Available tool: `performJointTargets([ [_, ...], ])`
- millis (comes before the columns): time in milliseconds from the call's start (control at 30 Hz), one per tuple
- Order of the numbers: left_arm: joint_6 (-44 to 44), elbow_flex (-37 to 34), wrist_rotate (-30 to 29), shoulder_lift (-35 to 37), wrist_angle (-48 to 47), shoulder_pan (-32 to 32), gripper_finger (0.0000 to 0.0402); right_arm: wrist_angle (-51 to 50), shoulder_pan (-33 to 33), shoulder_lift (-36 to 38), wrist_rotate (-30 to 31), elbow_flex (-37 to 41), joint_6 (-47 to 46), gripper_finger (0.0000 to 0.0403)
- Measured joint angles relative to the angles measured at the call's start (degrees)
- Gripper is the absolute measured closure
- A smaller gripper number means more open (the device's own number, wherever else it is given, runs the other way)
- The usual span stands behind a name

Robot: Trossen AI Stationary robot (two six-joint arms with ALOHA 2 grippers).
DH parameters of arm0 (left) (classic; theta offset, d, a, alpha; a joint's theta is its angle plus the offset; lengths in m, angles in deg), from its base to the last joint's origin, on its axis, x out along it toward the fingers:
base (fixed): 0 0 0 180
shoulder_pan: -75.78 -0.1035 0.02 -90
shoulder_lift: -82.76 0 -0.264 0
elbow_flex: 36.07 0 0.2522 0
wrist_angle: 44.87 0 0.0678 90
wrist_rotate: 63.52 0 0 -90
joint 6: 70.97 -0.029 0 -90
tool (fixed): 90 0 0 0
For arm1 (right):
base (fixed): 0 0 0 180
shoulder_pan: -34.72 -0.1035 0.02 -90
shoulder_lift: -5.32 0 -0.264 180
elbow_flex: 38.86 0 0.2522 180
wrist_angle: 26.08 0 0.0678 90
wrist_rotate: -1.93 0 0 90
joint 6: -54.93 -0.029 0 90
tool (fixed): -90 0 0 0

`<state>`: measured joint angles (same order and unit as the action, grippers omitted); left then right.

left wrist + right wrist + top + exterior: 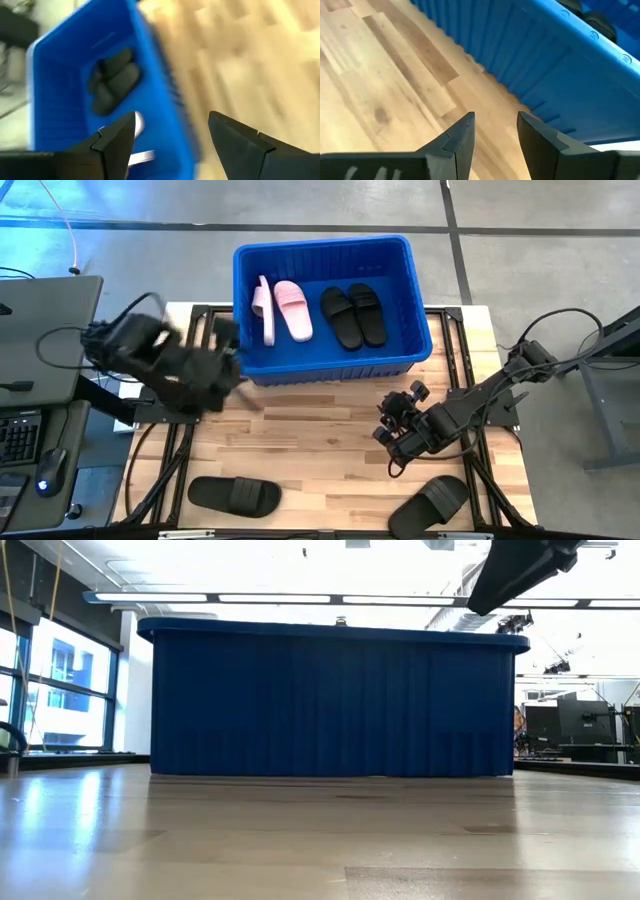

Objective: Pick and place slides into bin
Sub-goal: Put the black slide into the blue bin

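Wooden table (320, 840) nearest; blue bin (330, 700) behind; bright ceiling lights (290, 598).

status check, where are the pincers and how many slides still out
Left pincer open, empty, at the bin's left front corner. Right pincer open, empty, above the table. Four slides binned; two black slides remain out. Nothing blocking.

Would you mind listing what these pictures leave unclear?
- Low view: the bin's wall hides every slide inside.
- Left wrist view: motion blur smears the black slides in the bin.
- High view: the black slide near the right claw is cut by the picture's bottom edge.
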<state>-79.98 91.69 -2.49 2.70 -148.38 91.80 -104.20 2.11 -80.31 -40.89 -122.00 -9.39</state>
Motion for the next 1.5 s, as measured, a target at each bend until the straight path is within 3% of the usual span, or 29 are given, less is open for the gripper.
performJointTargets([
  [133,11.84,-7.51,-0.08,4.07,-0.08,11.44,0.0158,1.23,-1.02,0.04,0.00,0.00,-0.17,0.0265],
  [367,40.93,-31.09,-0.42,7.41,0.86,29.39,0.0158,3.37,-1.20,0.04,2.29,0.00,-0.12,0.0265],
  [500,54.72,-44.65,0.56,7.14,11.38,36.16,0.0158,4.99,-0.38,0.06,2.35,0.00,0.10,0.0265],
  [567,57.29,-49.61,2.95,7.03,19.27,38.22,0.0158,5.67,0.22,0.06,2.34,0.00,0.16,0.0265],
  [667,57.44,-54.02,5.83,7.07,27.47,40.02,0.0158,5.93,1.32,0.06,2.34,0.00,0.24,0.0265],
  [867,57.07,-57.67,6.33,5.51,33.04,43.17,0.0158,5.98,3.74,0.06,2.32,0.00,0.26,0.0265],
  [967,51.68,-58.67,6.53,2.45,35.00,44.91,0.0158,6.71,4.54,0.06,2.27,0.00,-0.10,0.0265],
  [1067,46.02,-58.99,3.69,-3.00,36.42,46.18,0.0158,8.83,4.57,-0.02,2.32,0.00,-0.12,0.0265],
  [1267,36.11,-58.84,-7.36,-12.75,40.53,46.24,0.0170,12.36,3.25,-3.35,1.49,-0.02,0.30,0.0265],
  [1500,30.27,-58.82,-10.39,-16.97,50.76,46.29,0.0207,12.47,2.95,-6.55,-3.39,-0.02,1.11,0.0265],
])
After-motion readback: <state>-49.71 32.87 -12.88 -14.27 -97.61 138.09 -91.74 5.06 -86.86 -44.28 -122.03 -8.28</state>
